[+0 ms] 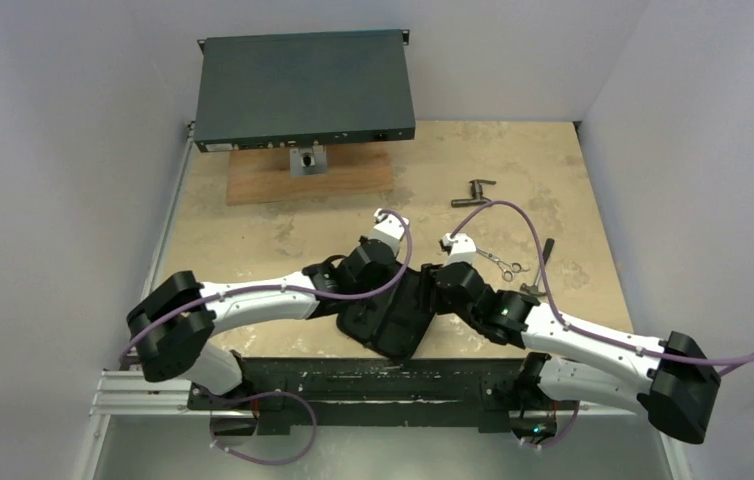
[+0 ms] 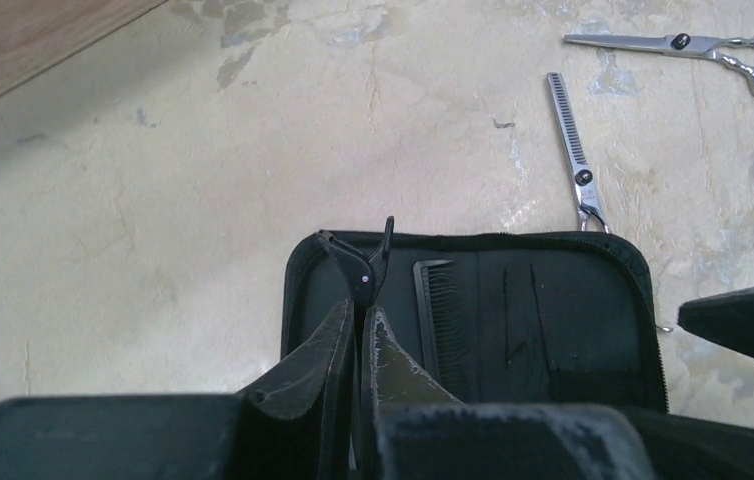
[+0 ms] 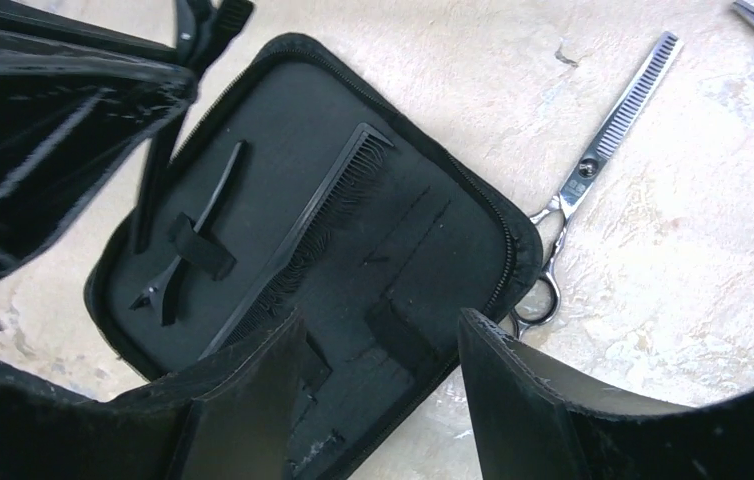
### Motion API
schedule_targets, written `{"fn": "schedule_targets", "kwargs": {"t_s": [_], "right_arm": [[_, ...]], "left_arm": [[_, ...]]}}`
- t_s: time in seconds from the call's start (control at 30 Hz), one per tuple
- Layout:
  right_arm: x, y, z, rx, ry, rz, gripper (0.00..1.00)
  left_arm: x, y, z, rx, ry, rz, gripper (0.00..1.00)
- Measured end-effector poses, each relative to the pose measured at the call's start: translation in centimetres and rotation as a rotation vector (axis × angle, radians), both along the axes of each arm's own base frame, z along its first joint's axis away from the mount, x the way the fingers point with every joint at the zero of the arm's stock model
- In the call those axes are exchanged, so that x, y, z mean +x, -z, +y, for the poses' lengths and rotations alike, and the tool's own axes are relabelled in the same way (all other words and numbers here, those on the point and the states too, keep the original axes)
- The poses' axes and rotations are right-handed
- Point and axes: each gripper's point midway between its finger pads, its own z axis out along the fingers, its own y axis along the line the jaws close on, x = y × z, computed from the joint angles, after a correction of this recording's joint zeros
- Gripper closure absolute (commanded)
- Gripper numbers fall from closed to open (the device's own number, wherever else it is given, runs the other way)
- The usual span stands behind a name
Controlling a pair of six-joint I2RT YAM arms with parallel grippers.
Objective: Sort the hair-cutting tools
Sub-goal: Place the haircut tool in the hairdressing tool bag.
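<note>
A black zip case (image 1: 393, 318) lies open at the table's near middle. My left gripper (image 2: 358, 308) is shut on a thin black clip (image 2: 368, 262) and holds it over the case's left end (image 2: 298, 300). A black comb (image 3: 303, 235) and a second black clip (image 3: 193, 245) under a strap lie inside the case (image 3: 283, 120). My right gripper (image 3: 378, 320) is open and empty above the case's right edge. Silver thinning scissors (image 3: 603, 140) lie on the table, their handle touching the case rim. Plain silver scissors (image 2: 713, 50) lie further off.
A dark T-shaped fitting (image 1: 473, 192) and a small hammer (image 1: 541, 268) lie on the right of the table. A dark flat box (image 1: 303, 88) stands on a wooden board (image 1: 308, 178) at the back. White walls close both sides.
</note>
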Motion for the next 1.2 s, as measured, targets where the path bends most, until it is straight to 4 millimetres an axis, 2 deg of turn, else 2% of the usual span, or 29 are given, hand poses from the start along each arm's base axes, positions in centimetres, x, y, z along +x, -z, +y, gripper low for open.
{"fn": "schedule_targets", "kwargs": {"t_s": [0.2, 0.37, 0.5, 0.6, 0.83, 1.2], "right_arm": [[0.0, -0.5, -0.9, 0.048, 0.071, 0.008, 0.42], [-0.4, 1.5, -1.9, 0.06, 0.163, 0.084, 0.42], [-1.6, 3.9, -3.0, 0.066, 0.213, 0.145, 0.42], [-2.3, 4.8, -3.5, 0.081, 0.229, 0.168, 0.43], [-3.0, 6.4, -3.2, 0.127, 0.235, 0.208, 0.46], [-2.6, 5.9, -2.4, 0.178, 0.228, 0.189, 0.44]], "left_arm": [[1.2, 0.8, -1.9, 0.058, 0.037, -0.016, 1.0], [1.8, 1.7, -3.2, 0.091, 0.071, -0.011, 1.0], [2.0, 2.5, -3.8, 0.105, 0.088, -0.008, 1.0], [2.0, 2.9, -3.9, 0.119, 0.099, -0.009, 1.0], [2.4, 4.0, -4.4, 0.132, 0.114, -0.02, 1.0], [2.9, 4.4, -4.3, 0.172, 0.116, -0.053, 1.0]]}}
